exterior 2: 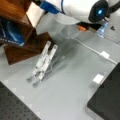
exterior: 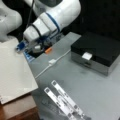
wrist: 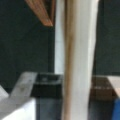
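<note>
White panel (exterior: 13, 75) is held up at a front view's left, and the tool (exterior: 22, 47) sits at the panel's upper edge, with the panel in hold; I cannot tell how far its jaws stand apart. To the panel's right a small orange piece (exterior: 48, 50) and a white cable (exterior: 53, 61) rest on the grey counter (exterior: 95, 87), a black box (exterior: 97, 50) stands well apart from the panel, and a metal stand (exterior: 63, 102) lies below and to the right of the panel.

In a front view the white panel (exterior 2: 33, 12) shows at the top beside a wooden shelf (exterior 2: 22, 32) holding a blue book (exterior 2: 10, 32). The tool's jaws are out of view here. The metal stand (exterior 2: 43, 63) is below the panel, and the cable (exterior 2: 102, 53) and black box (exterior 2: 107, 97) are far to the panel's right.

In the wrist view the white panel (wrist: 80, 62) runs upright through the middle, very close, with a brown wooden edge along its left side. A grey block (wrist: 17, 100) sits low to the panel's left.

With the tool holding the panel's edge, I judge it best kept square to that edge and moved slowly, so nothing scrapes or tips.

No brand or label can be read; the book's pale lettering is illegible
</note>
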Controlling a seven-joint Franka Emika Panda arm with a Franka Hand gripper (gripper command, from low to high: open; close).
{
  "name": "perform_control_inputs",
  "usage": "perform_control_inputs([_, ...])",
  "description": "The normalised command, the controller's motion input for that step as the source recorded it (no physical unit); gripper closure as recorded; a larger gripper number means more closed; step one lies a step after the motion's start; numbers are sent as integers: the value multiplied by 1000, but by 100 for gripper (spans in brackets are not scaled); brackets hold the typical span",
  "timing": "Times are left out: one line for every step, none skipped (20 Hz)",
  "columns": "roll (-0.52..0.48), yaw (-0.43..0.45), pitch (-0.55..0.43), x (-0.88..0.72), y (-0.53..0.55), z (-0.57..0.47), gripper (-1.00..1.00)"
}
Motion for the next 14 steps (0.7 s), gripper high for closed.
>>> perform_control_inputs([20,215,45,57,331,383,100])
perform_control_inputs([37,238,16,85,324,372,100])
perform_control_inputs([45,240,2,111,317,352,100])
perform_control_inputs([50,218,0,118,282,320,100])
perform_control_inputs([58,230,-5,129,260,281,100])
perform_control_inputs([54,268,-9,142,244,242,100])
perform_control_inputs([60,257,-9,163,241,205,100])
perform_control_inputs([61,231,-2,169,228,182,100])
perform_control_inputs([89,217,-8,180,209,153,100])
perform_control_inputs([96,212,-5,198,193,119,100])
perform_control_inputs([94,201,-1,222,188,91,100])
perform_control_inputs([89,175,5,223,165,77,100])
perform_control_inputs([117,158,1,227,148,61,100])
perform_control_inputs([134,139,-3,247,167,29,100])
